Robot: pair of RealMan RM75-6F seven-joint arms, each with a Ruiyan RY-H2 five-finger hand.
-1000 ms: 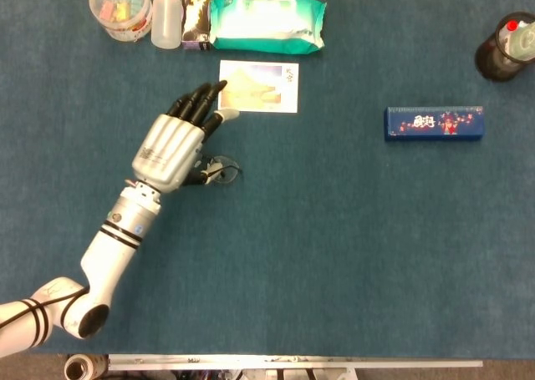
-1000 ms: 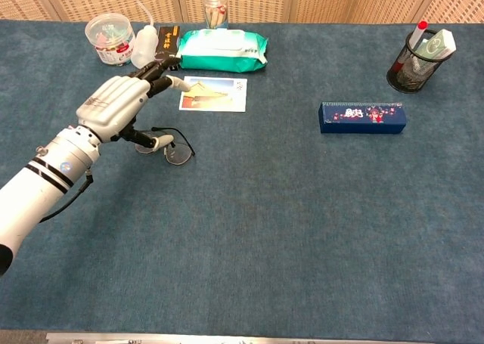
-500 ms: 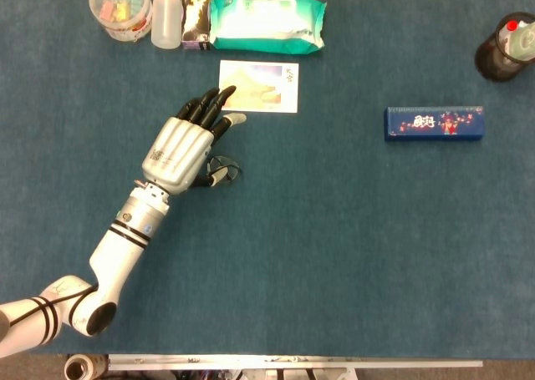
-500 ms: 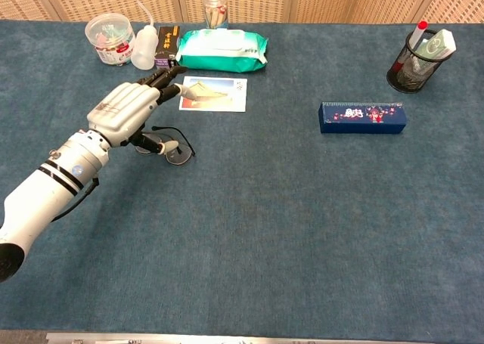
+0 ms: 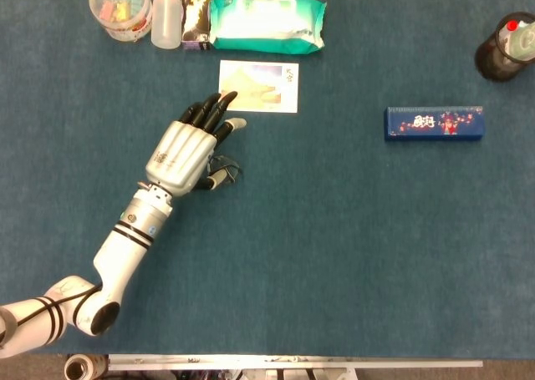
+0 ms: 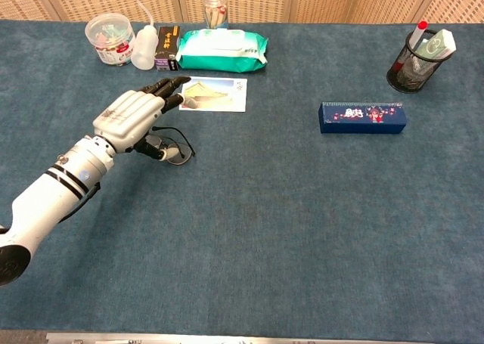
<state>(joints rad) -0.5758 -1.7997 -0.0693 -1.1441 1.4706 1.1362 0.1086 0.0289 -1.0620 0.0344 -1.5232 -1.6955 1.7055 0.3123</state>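
Under the left hand [image 5: 185,148], eyeglasses [image 5: 224,172]; postcard [image 5: 269,87] at fingertips.

One postcard [image 5: 259,86], one pair of glasses [image 6: 172,152], one blue box [image 5: 434,123] — one wipes pack [image 5: 266,24], one squeeze bottle [image 5: 166,17], one mesh pen cup [image 6: 414,64].

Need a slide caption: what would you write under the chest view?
Left robot hand hovers, fingers extended, over eyeglasses beside a postcard on the blue table.

Office-like desk setup, blue felt tabletop [image 6: 302,230], mesh pen holder [image 6: 412,68], wet wipes pack [image 6: 223,51], woven-panel wall behind
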